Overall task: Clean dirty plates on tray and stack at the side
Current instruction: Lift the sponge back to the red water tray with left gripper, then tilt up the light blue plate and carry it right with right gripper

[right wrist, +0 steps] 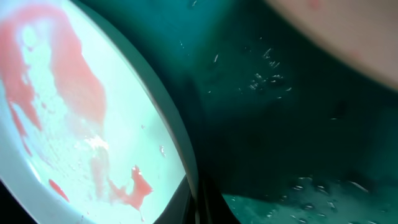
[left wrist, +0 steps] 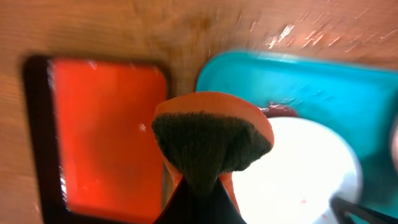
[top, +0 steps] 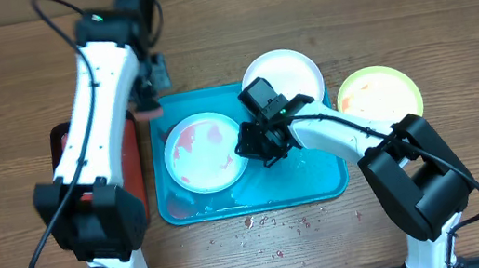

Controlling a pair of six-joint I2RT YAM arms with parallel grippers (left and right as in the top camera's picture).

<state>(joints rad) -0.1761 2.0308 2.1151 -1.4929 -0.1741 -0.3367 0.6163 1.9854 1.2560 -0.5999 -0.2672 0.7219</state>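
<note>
Sponge (left wrist: 211, 140) before partly hidden plate (left wrist: 298, 168)

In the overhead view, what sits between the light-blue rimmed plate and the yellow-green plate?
Overhead, the right gripper and its arm lie between them, above the turquoise tray's bare floor.

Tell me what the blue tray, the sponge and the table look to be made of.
Tray: likely plastic, smooth and glossy. Its wet floor glints, and the corners are rounded as if moulded.
Sponge: seemingly orange foam faced with a dark green, fuzzy, matte scouring layer.
Table: wood or a wood-look laminate, brown with visible grain and a slight sheen.
</note>
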